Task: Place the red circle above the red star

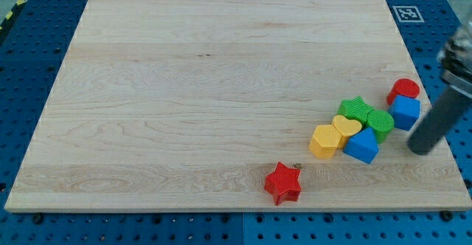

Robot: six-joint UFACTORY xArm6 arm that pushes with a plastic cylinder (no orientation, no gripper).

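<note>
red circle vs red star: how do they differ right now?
Shape: the red circle is a round block; the red star has points.
Place: the circle sits at the view's right edge; the star sits near the bottom edge, left of it.
Neighbours: the circle touches a blue block in the cluster; the star stands alone.
My tip is nearer the circle.
Both are red and lie flat on the board.

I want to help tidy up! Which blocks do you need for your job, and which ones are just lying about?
Needed: round red circle block, red star block, my tip.

Lying about: blue cube, green star, round green block, yellow heart, yellow hexagon block, blue block. All on the wooden board.
</note>
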